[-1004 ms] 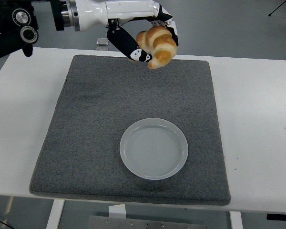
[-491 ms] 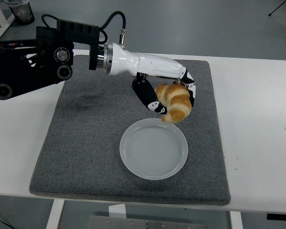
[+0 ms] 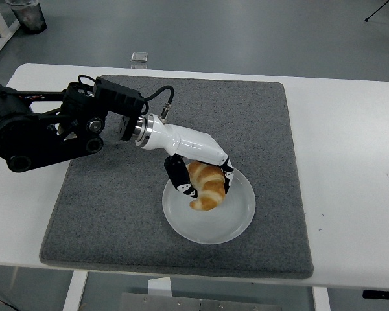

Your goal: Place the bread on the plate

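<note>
Fingers (image 3: pixel 179 183) of the left hand (image 3: pixel 198 175) clamp the bread (image 3: pixel 206 186), which is low over the plate (image 3: pixel 236 223), towards its far side. Spread them gently so it settles without rolling.

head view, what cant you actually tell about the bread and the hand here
- Head view: whether the bread already rests on the plate or hangs just above; the top-down angle hides any gap.
- Head view: the bread's far side and underside, covered by the left hand curled around it.
- Head view: the left arm's shoulder end, cut off by the left edge.
- The right hand is nowhere in view.
</note>
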Robot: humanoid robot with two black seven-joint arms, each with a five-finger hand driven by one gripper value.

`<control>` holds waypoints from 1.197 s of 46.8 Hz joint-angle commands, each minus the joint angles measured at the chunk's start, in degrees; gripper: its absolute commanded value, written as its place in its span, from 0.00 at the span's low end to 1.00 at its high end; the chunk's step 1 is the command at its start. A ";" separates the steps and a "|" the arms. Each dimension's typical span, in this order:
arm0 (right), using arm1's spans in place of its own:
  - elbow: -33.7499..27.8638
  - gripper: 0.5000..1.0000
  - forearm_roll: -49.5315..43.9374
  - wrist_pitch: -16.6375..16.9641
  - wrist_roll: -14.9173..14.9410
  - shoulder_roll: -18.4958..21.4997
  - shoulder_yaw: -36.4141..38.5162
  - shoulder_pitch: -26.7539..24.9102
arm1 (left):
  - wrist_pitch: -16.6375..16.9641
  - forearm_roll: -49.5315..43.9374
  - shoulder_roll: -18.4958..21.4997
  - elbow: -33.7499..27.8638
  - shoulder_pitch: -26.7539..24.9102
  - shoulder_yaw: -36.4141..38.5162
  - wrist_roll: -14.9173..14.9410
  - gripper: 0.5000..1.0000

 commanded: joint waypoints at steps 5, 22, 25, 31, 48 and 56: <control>0.00 0.90 0.03 0.00 0.00 0.00 0.00 -0.03 | 0.01 1.62 -0.26 0.35 0.12 1.21 0.09 0.00; 0.00 0.90 0.03 0.00 0.00 0.00 0.00 -0.03 | 0.45 5.66 -2.10 2.20 0.47 2.71 0.26 0.00; 0.00 0.90 -0.06 0.00 0.00 0.00 0.00 -0.03 | 0.54 5.75 -2.11 2.38 0.65 2.71 0.35 0.00; 0.00 0.90 0.03 0.00 0.00 0.00 0.00 -0.03 | 0.63 5.75 -2.72 3.08 0.91 2.71 0.35 0.00; 0.00 0.90 0.03 0.00 0.00 0.00 0.00 -0.03 | 1.33 5.84 -6.68 5.72 1.26 2.71 0.79 0.00; 0.00 0.91 -0.06 0.00 0.00 0.00 0.00 -0.03 | 2.47 5.75 -6.68 5.89 1.26 2.71 0.88 0.00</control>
